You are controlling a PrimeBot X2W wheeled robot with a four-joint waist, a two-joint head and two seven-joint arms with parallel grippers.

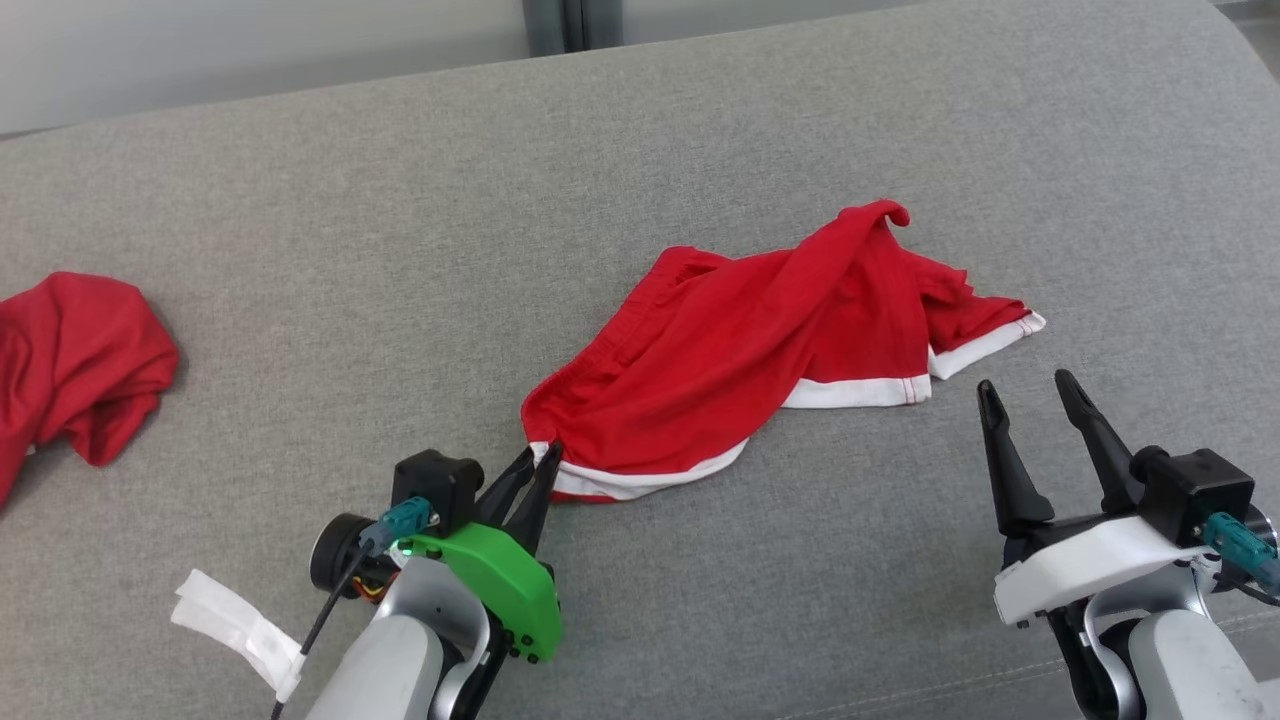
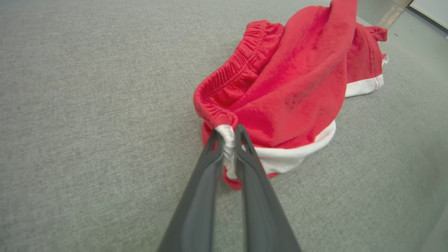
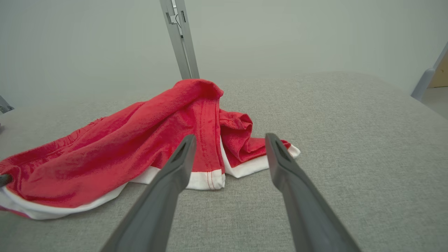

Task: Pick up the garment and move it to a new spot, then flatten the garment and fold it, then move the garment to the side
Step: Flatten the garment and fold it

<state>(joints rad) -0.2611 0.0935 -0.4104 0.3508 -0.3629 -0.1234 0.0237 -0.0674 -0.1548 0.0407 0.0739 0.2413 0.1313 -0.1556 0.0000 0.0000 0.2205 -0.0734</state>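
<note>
Red garment (image 1: 760,350) crumpled on grey cushion (image 1: 300,200) — left gripper (image 1: 540,462) at 7 o'clock corner, jaws clamped on white hem (image 2: 227,140), likely for lifting; right gripper (image 1: 1025,385), 4 o'clock, jaws apart.

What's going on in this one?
The left gripper is shut on a white-trimmed corner of the red shorts, which lie crumpled on the grey cushion. The right gripper hangs open near the shorts' other end, apart from the cloth. Another red garment lies off to the robot's left.
</note>
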